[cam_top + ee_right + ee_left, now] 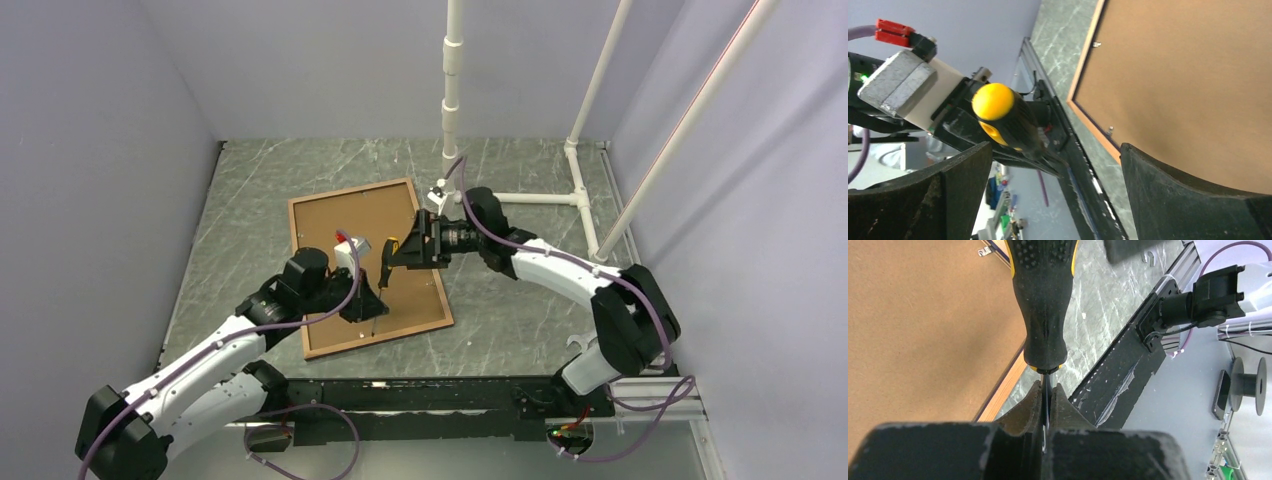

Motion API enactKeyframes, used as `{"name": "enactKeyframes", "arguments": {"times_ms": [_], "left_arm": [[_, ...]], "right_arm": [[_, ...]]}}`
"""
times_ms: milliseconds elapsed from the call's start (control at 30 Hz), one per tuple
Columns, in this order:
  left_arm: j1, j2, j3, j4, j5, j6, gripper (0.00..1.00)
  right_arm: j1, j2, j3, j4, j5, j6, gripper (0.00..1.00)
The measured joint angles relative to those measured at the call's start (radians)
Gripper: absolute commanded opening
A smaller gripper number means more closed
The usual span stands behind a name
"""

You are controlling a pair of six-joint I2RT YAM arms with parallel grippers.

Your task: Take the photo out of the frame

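- The worktop (520,180), green and marbled, carried the whole set-up, with both arms reaching in from its near edge.
- The frame (297,270) lay face down near the middle, slightly skewed, so that its rear was open to work. Only a narrow rim showed round the board.
- The photo (345,220) sat inside the frame, showing only its brown hardboard back. Its removal was judged not yet begun.
- The right gripper (1055,165) hung over the board with its fingers spread wide to either side of the handle of the screwdriver (998,115), clamping nothing.
- The left gripper (1048,395) had its fingers pressed together on the thin metal shaft just under the handle. It held the tool handle-uppermost over the board, probably so that the tip could reach the fastenings.
- The screwdriver, black-handled with a yellow cap, was thus carried by the left arm alone.
- Small metal tabs (1109,130) at the rim appeared to pin the board in and would likely need turning first.
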Motion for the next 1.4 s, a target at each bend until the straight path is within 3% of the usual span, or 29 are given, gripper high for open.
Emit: {"name": "enactKeyframes", "arguments": {"times_ms": [233,433,633,800,933,1000,1067,1133,1333,1400], "left_arm": [[0.0,-0.048,0.022,-0.095,-0.035,0.108,0.0],[0.0,-0.059,0.045,-0.167,-0.11,0.213,0.0],[0.0,-0.057,0.072,-0.19,-0.132,0.316,0.0],[0.0,-0.057,0.099,-0.205,-0.158,0.363,0.0],[0.0,-0.066,0.099,-0.197,-0.069,0.377,0.0],[0.0,-0.076,0.099,-0.191,-0.013,0.379,0.0],[0.0,-0.085,0.099,-0.185,0.016,0.38,0.0],[0.0,-0.098,0.099,-0.177,0.024,0.38,0.0],[0.0,-0.109,0.099,-0.181,-0.082,0.38,0.0],[0.0,-0.109,0.099,-0.183,-0.129,0.381,0.0]], "right_arm": [[-0.114,-0.009,0.195,-0.432,0.006,-0.26,1.0],[-0.121,-0.001,0.239,-0.534,0.004,-0.306,1.0],[-0.112,-0.054,0.111,-0.403,-0.069,-0.233,1.0],[-0.031,-0.061,0.108,-0.329,-0.027,-0.187,0.99],[0.034,-0.072,0.092,-0.173,-0.022,-0.161,0.97],[0.038,-0.094,0.06,-0.08,-0.037,-0.161,0.92],[0.035,-0.116,0.036,-0.021,-0.049,-0.164,0.79],[0.037,-0.117,0.039,0.005,-0.056,-0.167,0.72],[0.084,-0.105,0.096,-0.087,0.084,-0.164,0.76],[0.11,-0.102,0.11,-0.106,0.141,-0.151,0.71]]}}
